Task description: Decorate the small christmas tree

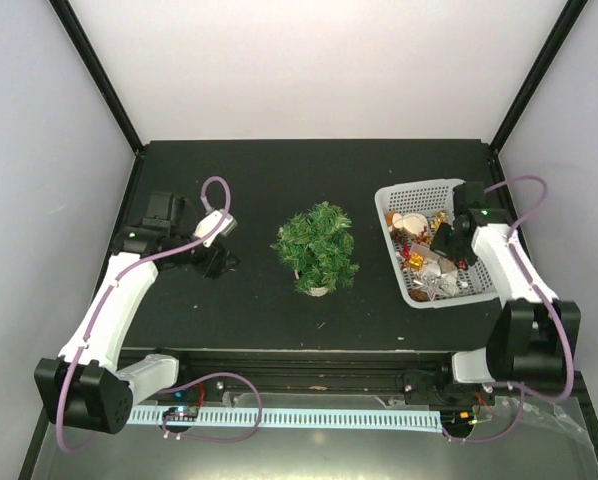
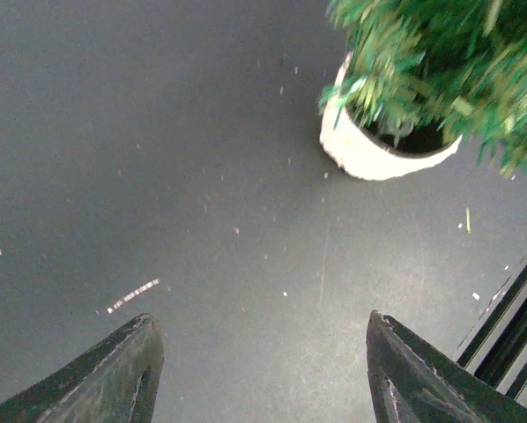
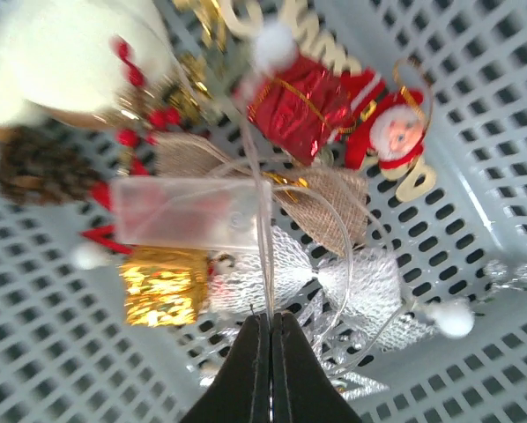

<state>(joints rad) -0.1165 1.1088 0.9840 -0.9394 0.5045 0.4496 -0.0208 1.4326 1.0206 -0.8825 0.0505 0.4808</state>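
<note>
White basket [image 1: 392,205] crowded: ornaments [image 3: 246,220] beneath right hand [image 3: 270,352].

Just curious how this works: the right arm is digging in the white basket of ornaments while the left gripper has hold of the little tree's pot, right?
Not quite. The left gripper is open and holds nothing; the left wrist view shows the small christmas tree standing apart ahead of it. The right gripper is indeed in the basket.

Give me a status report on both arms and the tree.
Left gripper open, empty, near the small christmas tree. Right gripper shut on thin wire in ornament basket. Tree bare, path unobstructed.
</note>
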